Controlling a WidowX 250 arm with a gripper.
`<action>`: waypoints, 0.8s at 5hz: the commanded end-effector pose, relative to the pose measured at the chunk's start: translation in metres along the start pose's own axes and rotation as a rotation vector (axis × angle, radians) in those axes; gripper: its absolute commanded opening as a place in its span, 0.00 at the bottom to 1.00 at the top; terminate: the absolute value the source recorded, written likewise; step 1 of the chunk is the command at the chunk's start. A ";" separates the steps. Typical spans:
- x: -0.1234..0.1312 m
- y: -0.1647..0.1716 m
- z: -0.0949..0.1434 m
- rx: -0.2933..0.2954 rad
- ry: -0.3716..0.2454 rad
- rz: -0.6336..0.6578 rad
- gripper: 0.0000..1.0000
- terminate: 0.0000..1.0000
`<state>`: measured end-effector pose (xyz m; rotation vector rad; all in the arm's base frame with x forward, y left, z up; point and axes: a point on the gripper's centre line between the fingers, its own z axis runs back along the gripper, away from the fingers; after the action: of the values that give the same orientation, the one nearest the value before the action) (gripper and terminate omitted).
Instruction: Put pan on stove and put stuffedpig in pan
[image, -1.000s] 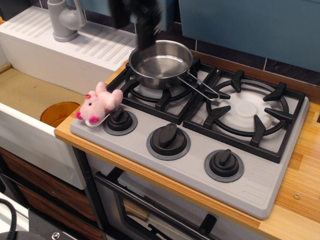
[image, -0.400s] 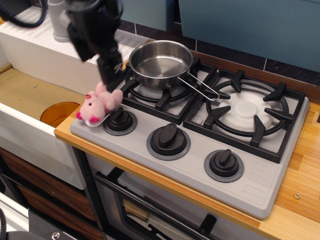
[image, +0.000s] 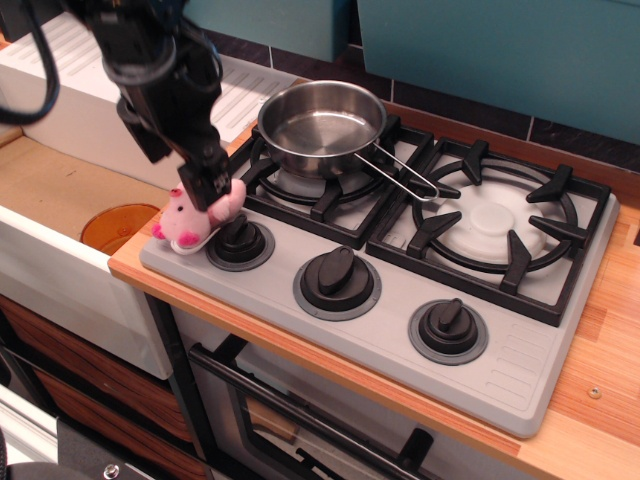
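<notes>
The shiny steel pan (image: 322, 125) sits on the left burner of the grey stove (image: 520, 370), its wire handle pointing right toward the middle. The pan is empty. The pink stuffedpig (image: 183, 222) lies on the stove's front left corner, next to the left knob (image: 239, 241). My black gripper (image: 212, 192) has come down from the upper left, and its fingertips are on the pig's back, covering part of it. The two fingers show apart from this side, so the jaws look open.
A white sink (image: 60, 290) with an orange drain disc (image: 112, 226) lies left of the stove. The right burner (image: 492, 222) is bare. Two more knobs (image: 337, 279) stand along the stove's front. A teal wall runs behind, with wooden counter to the right.
The gripper has moved from behind the pan to the left and down, onto the pig. The pan and the pig have not moved.
</notes>
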<state>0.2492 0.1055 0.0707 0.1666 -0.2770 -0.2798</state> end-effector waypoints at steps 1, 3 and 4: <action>0.003 0.003 -0.007 0.024 -0.081 0.006 1.00 0.00; -0.002 0.006 -0.025 0.016 -0.124 0.009 1.00 0.00; -0.008 0.005 -0.034 0.012 -0.139 0.014 1.00 0.00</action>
<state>0.2470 0.1159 0.0320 0.1367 -0.4037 -0.2690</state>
